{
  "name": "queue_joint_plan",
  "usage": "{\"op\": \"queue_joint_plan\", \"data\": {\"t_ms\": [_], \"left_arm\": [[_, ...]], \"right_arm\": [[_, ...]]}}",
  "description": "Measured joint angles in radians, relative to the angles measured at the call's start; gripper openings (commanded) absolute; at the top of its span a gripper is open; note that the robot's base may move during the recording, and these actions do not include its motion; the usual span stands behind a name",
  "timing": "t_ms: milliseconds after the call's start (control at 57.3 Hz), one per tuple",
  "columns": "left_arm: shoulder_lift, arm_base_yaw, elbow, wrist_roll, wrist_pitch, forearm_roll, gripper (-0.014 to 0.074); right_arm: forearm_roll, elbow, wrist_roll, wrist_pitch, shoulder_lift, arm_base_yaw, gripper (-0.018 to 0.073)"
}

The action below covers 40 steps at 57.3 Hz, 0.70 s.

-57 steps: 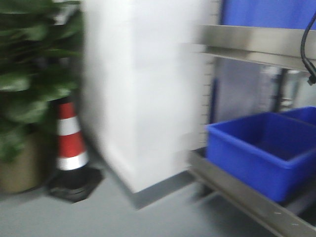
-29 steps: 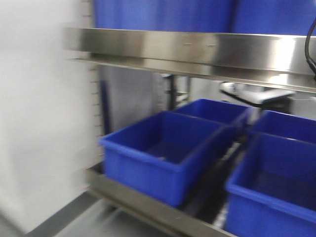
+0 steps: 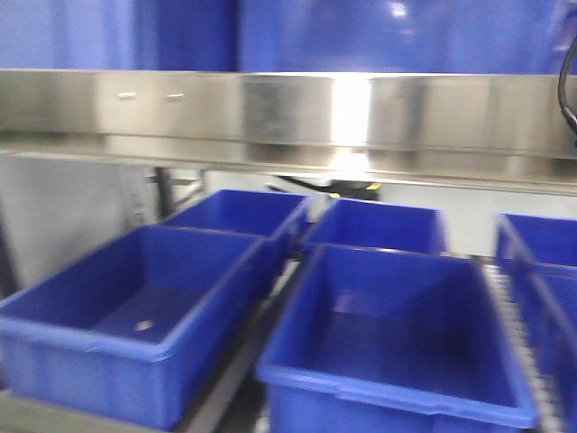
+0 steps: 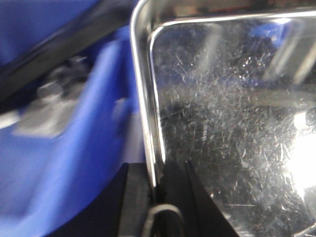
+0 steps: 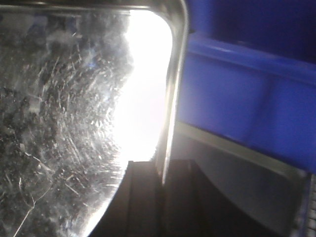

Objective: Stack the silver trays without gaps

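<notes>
blue bins beyond; both jaws pinch tray rim

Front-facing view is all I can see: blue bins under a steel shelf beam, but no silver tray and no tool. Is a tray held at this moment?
Observer: Yes. In the left wrist view the left tool pinches the thin rim of a silver tray, with one finger on each side of the rim.
Operator: And the other arm?
Observer: In the right wrist view the right tool grips a tray rim in the same way, on the opposite side.
Operator: What is next to the tray there?
Observer: A blue bin stands just past that rim. I cannot tell whether they touch.
</notes>
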Motion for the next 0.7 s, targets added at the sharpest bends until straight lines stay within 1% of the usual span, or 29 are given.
{"op": "queue_joint_plan", "data": {"t_ms": [698], "left_arm": [[0.0, 0.0, 0.0, 0.0, 0.0, 0.0, -0.0018]], "right_arm": [[0.0, 0.0, 0.0, 0.0, 0.0, 0.0, -0.008]]}}
